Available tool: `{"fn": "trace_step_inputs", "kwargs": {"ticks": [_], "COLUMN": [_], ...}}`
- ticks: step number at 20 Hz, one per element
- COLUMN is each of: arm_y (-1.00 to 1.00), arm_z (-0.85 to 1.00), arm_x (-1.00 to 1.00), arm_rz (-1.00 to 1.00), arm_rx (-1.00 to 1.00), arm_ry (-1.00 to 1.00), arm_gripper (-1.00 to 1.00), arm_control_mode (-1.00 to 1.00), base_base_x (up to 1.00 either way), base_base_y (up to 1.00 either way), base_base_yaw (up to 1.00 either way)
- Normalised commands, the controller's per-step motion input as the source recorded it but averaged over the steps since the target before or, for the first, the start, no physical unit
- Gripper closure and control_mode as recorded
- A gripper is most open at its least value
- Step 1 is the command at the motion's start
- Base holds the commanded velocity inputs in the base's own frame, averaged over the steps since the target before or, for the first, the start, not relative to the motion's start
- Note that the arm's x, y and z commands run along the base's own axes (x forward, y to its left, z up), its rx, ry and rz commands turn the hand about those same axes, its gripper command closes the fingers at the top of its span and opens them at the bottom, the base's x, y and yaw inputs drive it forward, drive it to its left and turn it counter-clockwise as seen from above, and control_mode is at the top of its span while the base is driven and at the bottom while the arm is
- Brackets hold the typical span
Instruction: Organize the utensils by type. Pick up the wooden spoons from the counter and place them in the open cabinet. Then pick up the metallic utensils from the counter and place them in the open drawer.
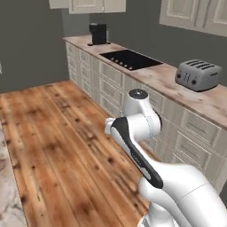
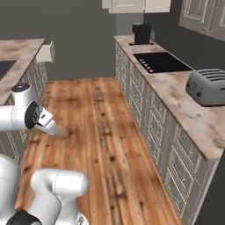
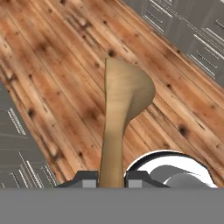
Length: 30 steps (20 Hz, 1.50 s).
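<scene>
My gripper (image 3: 111,180) is shut on the handle of a large all-tan wooden spoon (image 3: 124,100). The spoon sticks out ahead of the hand, its round bowl hanging over the plank floor. In the right base view the spoon's bowl (image 2: 61,132) shows just past the arm's forearm, high over the floor between two runs of cabinets. The counter (image 2: 184,107) of mottled reddish-brown stone runs along the right wall, and a second stretch of counter (image 2: 17,50) lies at the left. A cream drawer (image 2: 46,52) stands pulled out from that left run. The metallic utensils are out of view.
On the right counter stand a grey toaster (image 1: 197,74), a black cooktop (image 1: 131,59) and a dark coffee machine (image 1: 98,34). Cream wall cabinets (image 1: 190,15) hang above. Wooden floor (image 2: 101,132) lies open between the two cabinet runs.
</scene>
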Motion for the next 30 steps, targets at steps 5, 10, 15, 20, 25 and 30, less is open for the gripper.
{"fn": "trace_step_inputs", "kwargs": {"ticks": [5,10,15,20,25,30], "arm_y": [0.0,0.0,0.0,0.0,0.0,0.0], "arm_z": [0.0,0.0,0.0,0.0,0.0,0.0], "arm_x": [0.0,0.0,0.0,0.0,0.0,0.0], "arm_rz": [0.0,0.0,0.0,0.0,0.0,0.0], "arm_rx": [0.0,0.0,0.0,0.0,0.0,0.0], "arm_ry": [0.0,0.0,0.0,0.0,0.0,0.0], "arm_gripper": [1.0,1.0,1.0,1.0,1.0,1.0], "arm_control_mode": [1.0,1.0,1.0,1.0,1.0,1.0], "base_base_x": [1.0,1.0,1.0,1.0,1.0,1.0], "base_base_y": [-0.07,-0.05,-0.05,-0.03,-0.03,-0.03], "base_base_yaw": [0.08,0.07,0.07,0.06,0.04,0.04]}}
